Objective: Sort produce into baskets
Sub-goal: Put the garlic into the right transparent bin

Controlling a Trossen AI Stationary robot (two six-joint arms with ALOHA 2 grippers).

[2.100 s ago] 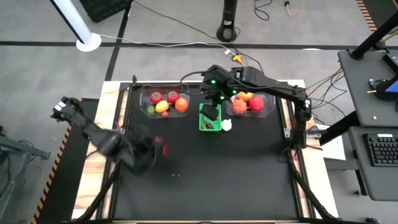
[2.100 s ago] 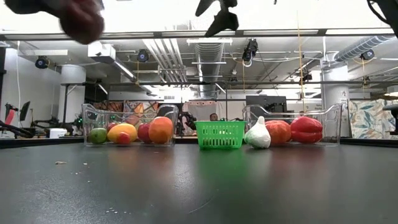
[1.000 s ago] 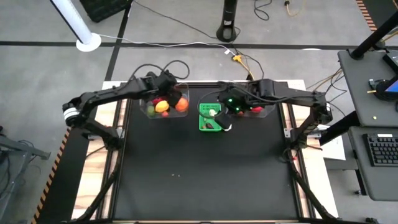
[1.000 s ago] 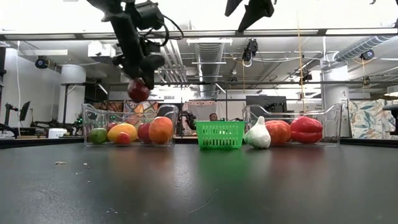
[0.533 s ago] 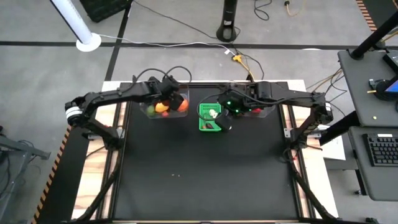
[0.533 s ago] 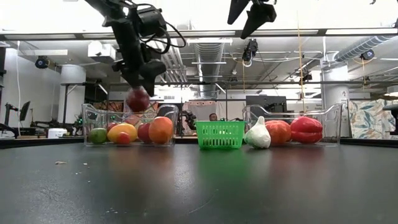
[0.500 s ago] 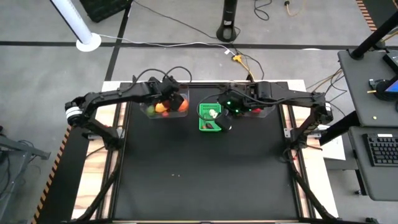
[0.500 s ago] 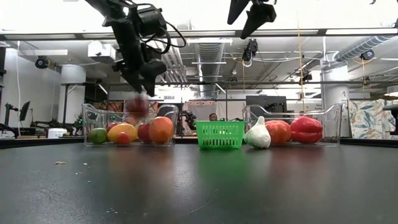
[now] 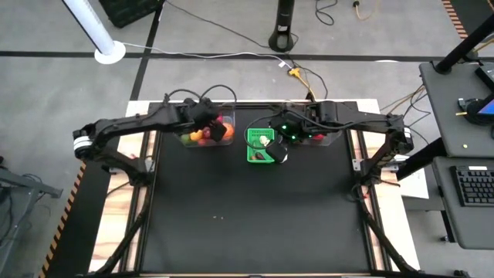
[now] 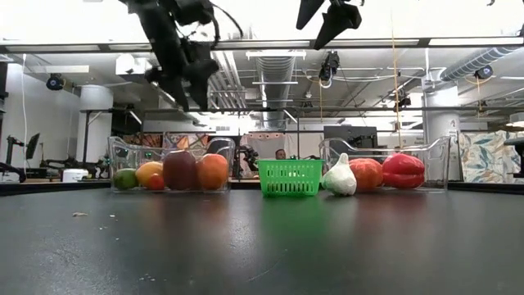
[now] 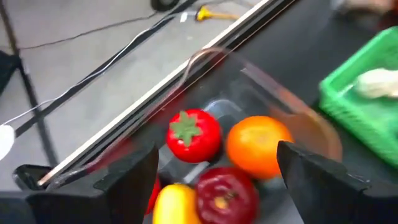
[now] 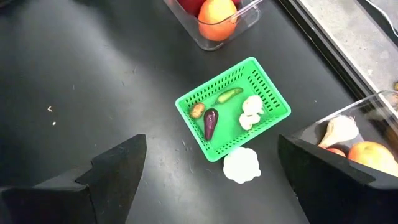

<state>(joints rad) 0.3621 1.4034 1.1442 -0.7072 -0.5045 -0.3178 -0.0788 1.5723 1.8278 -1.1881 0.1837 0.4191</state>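
Both hands hang open above the bins, black table (image 9: pixel 247 216) bare.

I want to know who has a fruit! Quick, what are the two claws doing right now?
Left gripper: open, holding nothing, above the left clear bin.
Right gripper: open, holding nothing, above the green basket.

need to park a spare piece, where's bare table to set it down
The whole black tabletop in front of the row of bins is bare. It is crowded along the far edge: the left clear bin is full of fruit under the left hand, and the green basket, the white garlic beside it and the right clear bin sit close together.
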